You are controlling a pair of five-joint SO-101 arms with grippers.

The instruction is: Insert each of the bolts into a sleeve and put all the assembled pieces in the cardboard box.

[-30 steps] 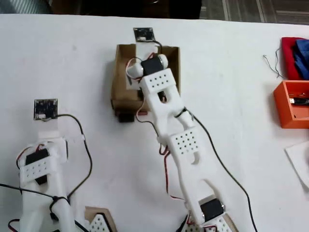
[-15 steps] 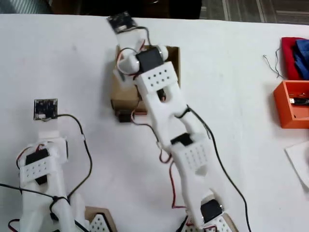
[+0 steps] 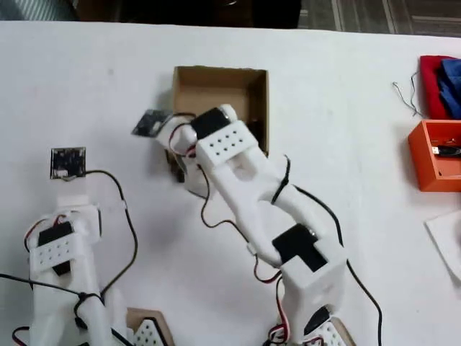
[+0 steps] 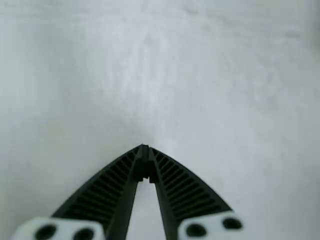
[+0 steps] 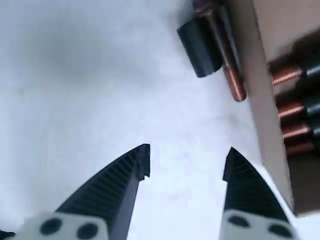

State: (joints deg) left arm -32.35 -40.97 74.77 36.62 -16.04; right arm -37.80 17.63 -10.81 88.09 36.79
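The cardboard box (image 3: 220, 90) stands open at the table's back middle. In the right wrist view, several copper bolts in black sleeves (image 5: 295, 117) lie inside it, behind its brown wall (image 5: 260, 75). One more copper bolt and a separate black sleeve (image 5: 212, 45) lie on the white table just outside that wall. My right gripper (image 5: 187, 160) hangs open and empty above the table, short of these pieces. The right arm's wrist (image 3: 216, 140) sits over the box's front left corner. My left gripper (image 4: 144, 152) is shut on nothing above bare table, and its arm (image 3: 61, 249) is at the front left.
An orange box (image 3: 436, 155) and a red and blue cloth (image 3: 439, 79) sit at the right edge, with a thin wire (image 3: 407, 94) beside them. A white sheet (image 3: 446, 241) lies at the front right. Cables trail from both arms.
The right arm has drawn back from over the box, and its wrist has swung left to the front left corner. The left arm has not moved.
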